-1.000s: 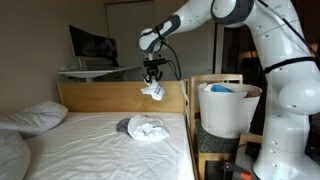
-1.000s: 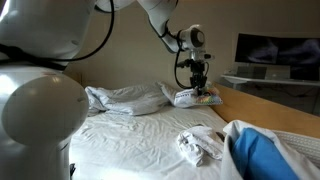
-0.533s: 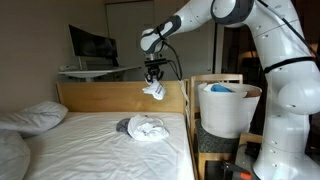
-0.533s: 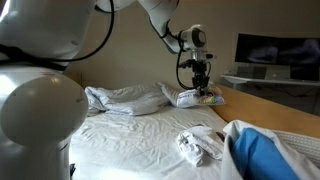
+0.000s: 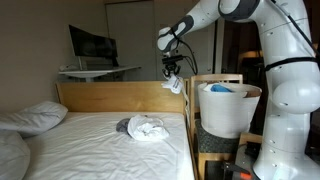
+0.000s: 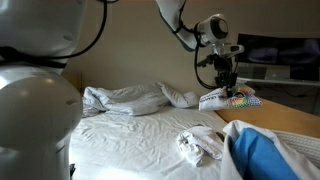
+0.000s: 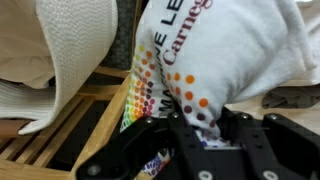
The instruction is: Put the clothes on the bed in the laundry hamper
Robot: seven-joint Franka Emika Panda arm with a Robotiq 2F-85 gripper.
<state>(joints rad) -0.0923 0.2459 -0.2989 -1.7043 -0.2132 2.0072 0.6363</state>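
Over the bed's (image 5: 100, 140) edge nearest the hamper, by the end of the headboard (image 5: 100, 97): claw (image 5: 173, 76) is clenched on a white garment (image 5: 177, 85), which hangs free below it, off the sheet.

- In an exterior view the garment (image 6: 228, 99) shows a coloured dot print along its lower edge. It hangs above the wooden side board (image 6: 285, 120), claw (image 6: 229, 88) pointing down at a slight tilt.
- Wrist view: claw (image 7: 205, 118) fingers pinch a fold of the garment (image 7: 215, 50). Printed lettering and orange/multicolour dots are readable on the cloth, which fills about a third of the frame. A white ribbed curved edge (image 7: 70, 60) sits left of it with wooden slats (image 7: 60, 130) beneath; can't tell what that edge belongs to.
- Laundry hamper (image 5: 228, 115) stands beside the bed, just past the held garment. The garment is near its rim but not over the opening. A blue item (image 5: 218, 88) already lies inside.
- Remaining clothes (image 5: 147, 127) are on the bed in one small heap, white on top with grey showing at the edge, well short of the hamper. Same heap (image 6: 200, 147) is visible in both exterior views.
- Pillows (image 6: 125, 100) are at the far end of the bed, apart from the heap.
- Monitor (image 5: 92, 45) stands behind the headboard.
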